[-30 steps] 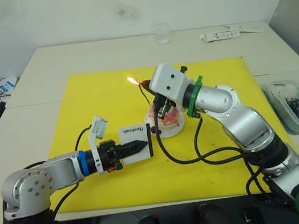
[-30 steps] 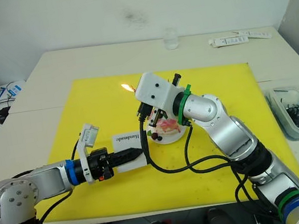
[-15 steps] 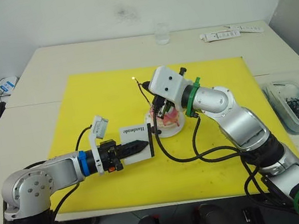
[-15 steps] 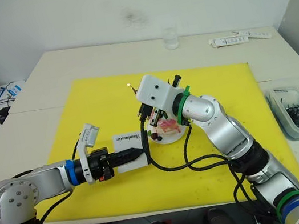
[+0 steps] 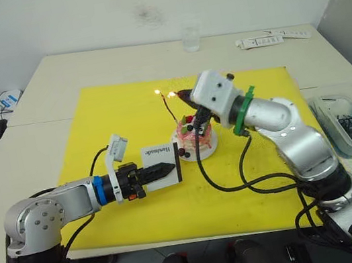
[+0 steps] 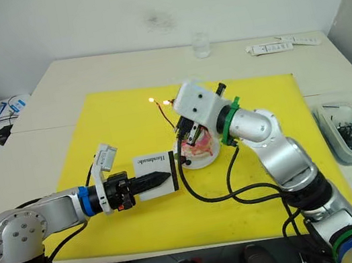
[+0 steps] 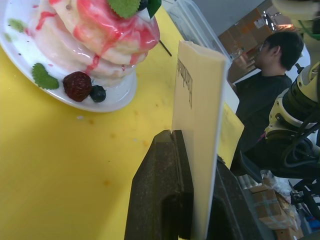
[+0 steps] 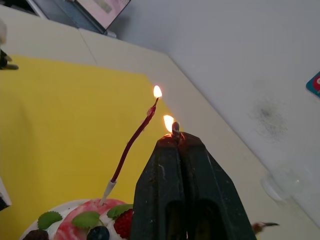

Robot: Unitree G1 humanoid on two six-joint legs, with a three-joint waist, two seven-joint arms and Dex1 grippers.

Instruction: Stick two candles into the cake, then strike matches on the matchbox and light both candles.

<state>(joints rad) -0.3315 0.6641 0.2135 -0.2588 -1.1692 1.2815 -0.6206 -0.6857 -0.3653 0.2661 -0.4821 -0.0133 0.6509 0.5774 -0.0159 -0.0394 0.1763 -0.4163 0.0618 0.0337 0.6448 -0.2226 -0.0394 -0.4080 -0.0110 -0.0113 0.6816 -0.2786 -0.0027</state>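
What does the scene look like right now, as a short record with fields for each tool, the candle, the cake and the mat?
left tool: shut on the matchbox, held upright beside the cake
right tool: shut on a burning match, above the cake
candle: stuck in the cake, lit at its tip
cake: on a white plate
mat: yellow, under the plate

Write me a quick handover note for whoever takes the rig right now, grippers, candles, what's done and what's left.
Left gripper is shut on the matchbox, held upright beside the cake on the yellow mat.
Right gripper is shut on a burning match above the cake.
Done: one candle stands in the cake, lit.
Left: I can't make out a second candle; check it, light it, then put out the match.
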